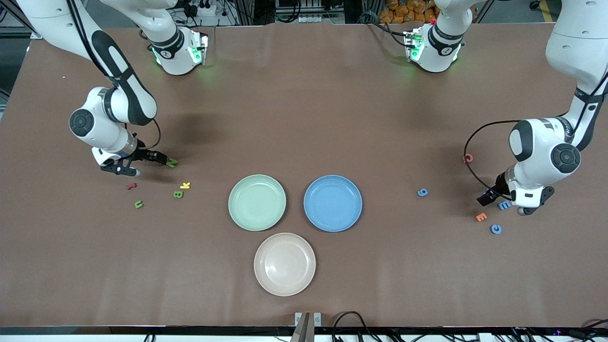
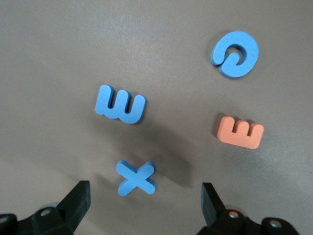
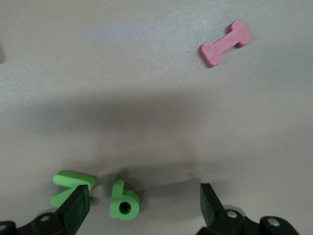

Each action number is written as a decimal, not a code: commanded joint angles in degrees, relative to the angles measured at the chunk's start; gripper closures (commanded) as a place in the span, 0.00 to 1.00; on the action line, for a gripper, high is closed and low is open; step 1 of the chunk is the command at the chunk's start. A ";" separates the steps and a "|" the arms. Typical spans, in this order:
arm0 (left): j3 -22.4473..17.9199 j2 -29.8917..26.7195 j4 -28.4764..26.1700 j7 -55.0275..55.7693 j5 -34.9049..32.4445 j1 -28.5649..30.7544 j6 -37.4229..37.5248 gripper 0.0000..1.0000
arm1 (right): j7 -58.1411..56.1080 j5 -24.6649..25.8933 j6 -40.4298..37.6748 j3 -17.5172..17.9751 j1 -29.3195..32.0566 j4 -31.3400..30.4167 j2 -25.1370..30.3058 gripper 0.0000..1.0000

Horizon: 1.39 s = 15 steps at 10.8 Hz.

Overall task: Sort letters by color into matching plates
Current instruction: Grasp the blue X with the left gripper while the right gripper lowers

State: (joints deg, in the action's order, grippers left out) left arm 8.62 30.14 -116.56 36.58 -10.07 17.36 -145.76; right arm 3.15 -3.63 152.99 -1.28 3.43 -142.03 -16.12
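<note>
Toy letters: blue X (image 2: 136, 177), orange E (image 2: 240, 132), green B (image 1: 178, 194).

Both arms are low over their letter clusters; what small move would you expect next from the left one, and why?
Probably a short descent onto the blue X. The left hand hangs open above the table with that letter lying flat between its fingers, closer than the blue E or orange E. The blue plate holds nothing yet. The right hand, also open, hovers over a green letter.
</note>
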 commanded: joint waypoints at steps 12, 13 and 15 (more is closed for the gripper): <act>-0.18 2.11 0.01 1.57 -1.98 1.80 -4.62 1.00 | -1.30 -0.68 0.64 0.05 -0.62 -4.57 3.29 0.00; -0.18 1.94 -0.07 1.65 -1.98 1.89 -4.54 1.00 | -1.30 -0.68 0.64 0.05 -0.53 -4.57 3.29 0.00; -0.18 1.32 0.01 1.65 -1.98 1.80 -4.10 1.00 | -1.56 -0.68 0.64 0.05 -0.01 -4.57 3.38 0.00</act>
State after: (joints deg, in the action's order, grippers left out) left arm 8.44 31.53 -116.11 36.82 -10.07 18.76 -149.71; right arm 2.91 -3.63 153.74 -1.33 2.56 -144.68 -15.15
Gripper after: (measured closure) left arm 0.652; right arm 0.000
